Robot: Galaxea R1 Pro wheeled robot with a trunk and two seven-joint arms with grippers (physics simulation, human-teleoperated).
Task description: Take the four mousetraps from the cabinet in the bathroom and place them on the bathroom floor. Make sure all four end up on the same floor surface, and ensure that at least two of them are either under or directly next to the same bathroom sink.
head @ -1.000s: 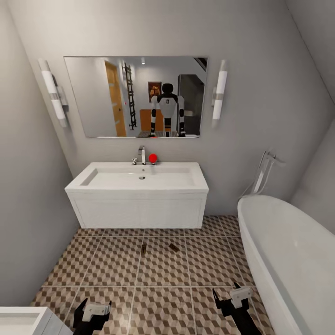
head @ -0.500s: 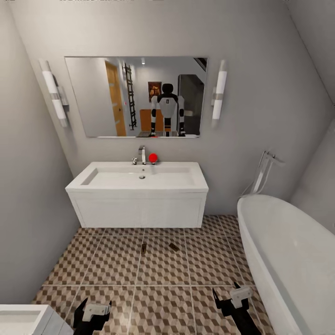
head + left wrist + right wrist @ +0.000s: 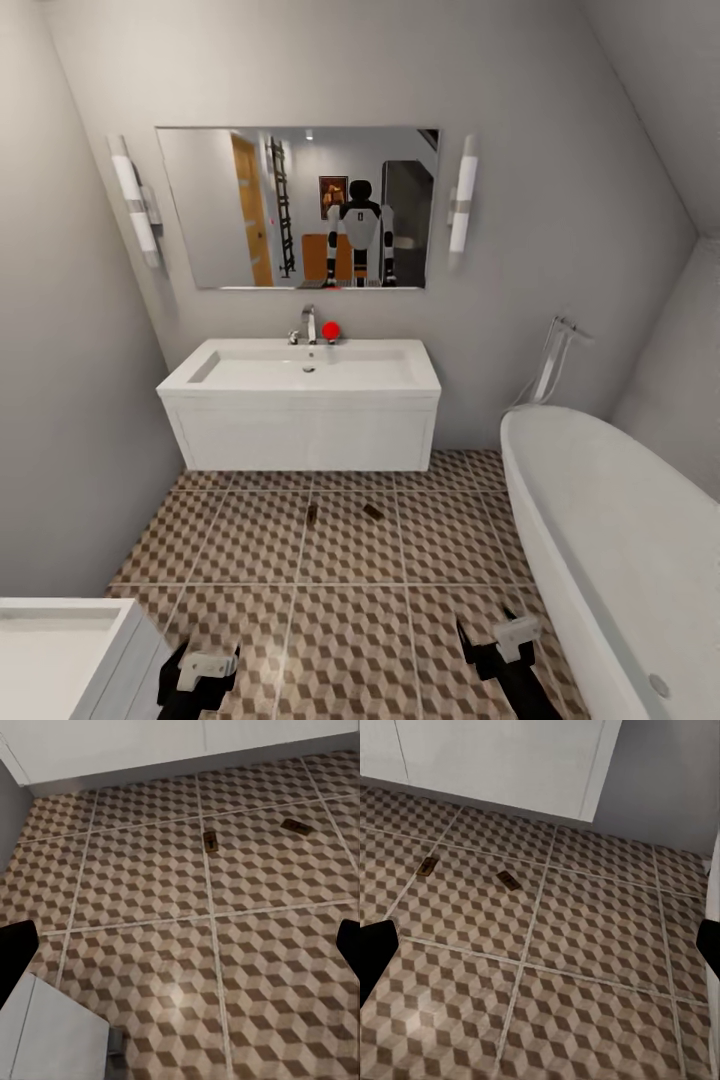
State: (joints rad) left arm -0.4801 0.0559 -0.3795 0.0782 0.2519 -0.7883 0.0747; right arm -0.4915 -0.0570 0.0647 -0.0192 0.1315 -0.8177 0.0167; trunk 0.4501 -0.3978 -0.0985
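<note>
Bathroom floor [image 3: 350, 610] shows two mousetraps [image 3: 311, 514] [image 3: 373, 511] lying ahead, just before the bathroom sink [image 3: 300, 375] (2 more to fetch, I reckon), left gripper [image 3: 200, 672] & right gripper [image 3: 500, 645] both spread, empty.

Through the right wrist camera you look down on the bathroom floor [image 3: 585, 945], its cube-patterned tiles split by pale grout lines. Two mousetraps lie flat on it, near each other but apart: one [image 3: 426, 867] beside a grout line, the other [image 3: 507, 879] on the same tile. Beyond them you see the white vanity front [image 3: 495, 757] and grey wall [image 3: 667, 780]. Your right gripper's dark fingertips [image 3: 375, 952] sit at opposite edges, spread wide with nothing between.
</note>
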